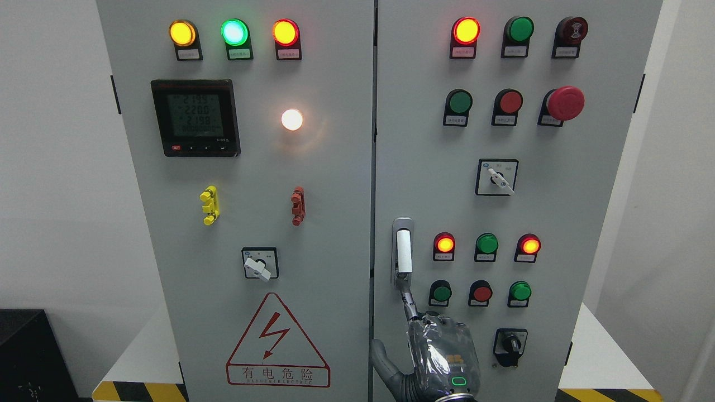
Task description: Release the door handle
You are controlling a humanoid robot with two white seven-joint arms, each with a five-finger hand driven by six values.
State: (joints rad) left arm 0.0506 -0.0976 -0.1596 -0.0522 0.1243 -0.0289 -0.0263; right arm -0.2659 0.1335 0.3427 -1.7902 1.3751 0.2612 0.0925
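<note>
Right hand [438,357] enters at the bottom edge, right of the door seam, back of hand toward the camera, wrapped in shiny film. Index finger [408,298] extended upward, its tip touching the lower end of the door handle [404,251]; thumb [382,360] splayed out to the left. Fingers apart, not clamped on anything.

Door handle: white upright lever in a grey recessed plate, at the left edge of the cabinet's right door [603,223], about mid-height, just beside the seam.

Right door also carries rows of red and green indicator lamps, a red mushroom emergency-stop button [565,103] near its upper right, a selector switch [497,177] at centre, and a black rotary knob [510,344] near the bottom, right of the hand.

Left door [251,212]: lit yellow, green and red lamps along the top edge, a digital meter [195,117], a glowing white lamp [292,119], yellow and red clips, a selector, and a triangular electrical warning sign [277,340] at the bottom.

White walls behind; black-and-yellow hazard tape [139,392] at floor level.
</note>
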